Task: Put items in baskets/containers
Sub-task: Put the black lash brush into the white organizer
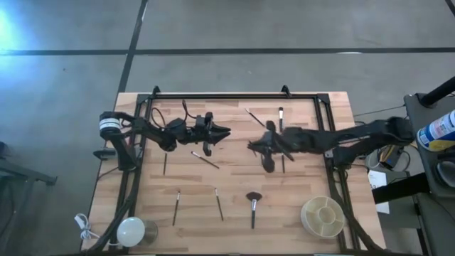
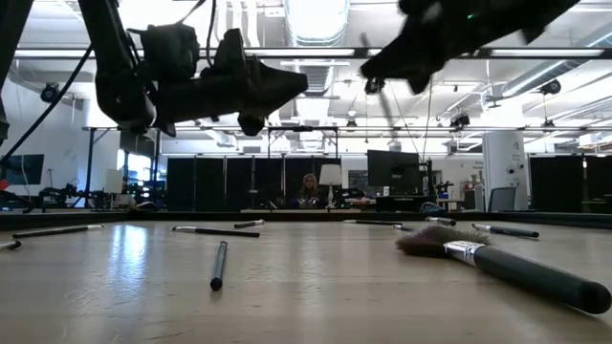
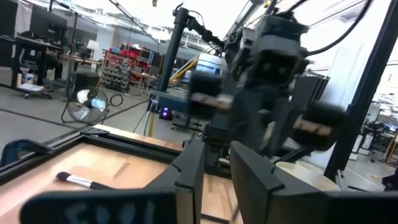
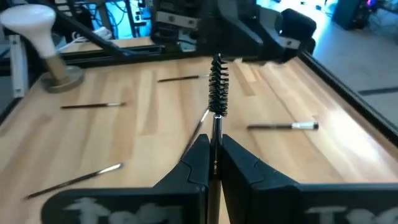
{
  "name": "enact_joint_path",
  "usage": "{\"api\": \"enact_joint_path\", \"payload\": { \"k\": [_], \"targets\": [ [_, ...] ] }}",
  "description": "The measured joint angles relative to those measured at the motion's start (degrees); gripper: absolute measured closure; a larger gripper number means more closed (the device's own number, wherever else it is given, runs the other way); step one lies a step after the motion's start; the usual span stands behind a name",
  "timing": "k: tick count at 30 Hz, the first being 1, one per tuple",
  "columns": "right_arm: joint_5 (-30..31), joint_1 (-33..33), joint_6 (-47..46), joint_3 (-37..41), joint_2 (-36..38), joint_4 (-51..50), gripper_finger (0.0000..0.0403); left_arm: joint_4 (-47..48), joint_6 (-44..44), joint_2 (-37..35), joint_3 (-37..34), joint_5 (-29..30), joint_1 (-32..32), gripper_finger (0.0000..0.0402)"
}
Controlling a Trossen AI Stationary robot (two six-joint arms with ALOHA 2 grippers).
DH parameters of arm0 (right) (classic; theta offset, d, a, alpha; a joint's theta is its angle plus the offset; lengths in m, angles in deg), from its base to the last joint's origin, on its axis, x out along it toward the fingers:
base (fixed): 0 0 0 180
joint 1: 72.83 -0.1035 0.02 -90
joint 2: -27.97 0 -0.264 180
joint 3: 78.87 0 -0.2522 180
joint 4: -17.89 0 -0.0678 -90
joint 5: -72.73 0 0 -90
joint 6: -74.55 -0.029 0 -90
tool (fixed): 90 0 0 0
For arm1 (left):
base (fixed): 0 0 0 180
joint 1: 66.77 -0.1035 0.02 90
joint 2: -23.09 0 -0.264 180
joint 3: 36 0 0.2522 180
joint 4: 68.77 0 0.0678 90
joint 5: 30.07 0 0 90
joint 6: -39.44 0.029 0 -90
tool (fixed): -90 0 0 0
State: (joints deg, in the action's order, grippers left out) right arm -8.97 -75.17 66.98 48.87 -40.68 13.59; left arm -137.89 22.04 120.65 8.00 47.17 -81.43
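A: State the right gripper (image 4: pixel 213 163) condition.

B: Its fingers are clamped on a thin spoolie brush (image 4: pixel 217 87). In the right wrist view the handle sits between the fingertips and the bristled tip points up, so the long axis runs across the fingers. In the high view this gripper hovers near the table centre.

A: Where does the tub (image 1: pixel 323 216) lie from it?

B: In the high view, toward five o'clock, well apart, at the table's near right corner. The right arm is clearly the nearer one. The coming move probably turns on carrying the brush that way and releasing it over a compartment.

A: And the left gripper (image 3: pixel 214 163)?

B: Raised at ten o'clock from centre, fingers slightly apart, nothing visibly between them. Other brushes lie loose on the table (image 1: pixel 234 178).
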Motion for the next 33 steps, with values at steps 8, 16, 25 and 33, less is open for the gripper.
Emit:
{"api": "enact_joint_path", "payload": {
  "k": [8, 16, 25, 33],
  "targets": [
    [13.1, -13.8, -15.5, 3.8, 17.7, -19.8, 0.0389, 1.5, 1.0, 0.0, -0.1, -0.2, -0.1, 0.0330],
    [22.3, -33.0, -39.2, 0.1, 26.3, -44.7, 0.0389, 1.9, 1.9, 0.0, -0.1, -0.2, -0.3, 0.0331],
    [30.4, -52.6, -67.2, -6.4, 21.6, -64.2, 0.0390, 2.9, 2.5, 0.0, -0.1, -0.1, -0.5, 0.0331],
    [30.9, -60.0, -79.1, -7.5, 16.0, -64.7, 0.0390, 3.9, 2.5, 0.0, 0.0, -0.1, -0.7, 0.0331]
  ]
}}
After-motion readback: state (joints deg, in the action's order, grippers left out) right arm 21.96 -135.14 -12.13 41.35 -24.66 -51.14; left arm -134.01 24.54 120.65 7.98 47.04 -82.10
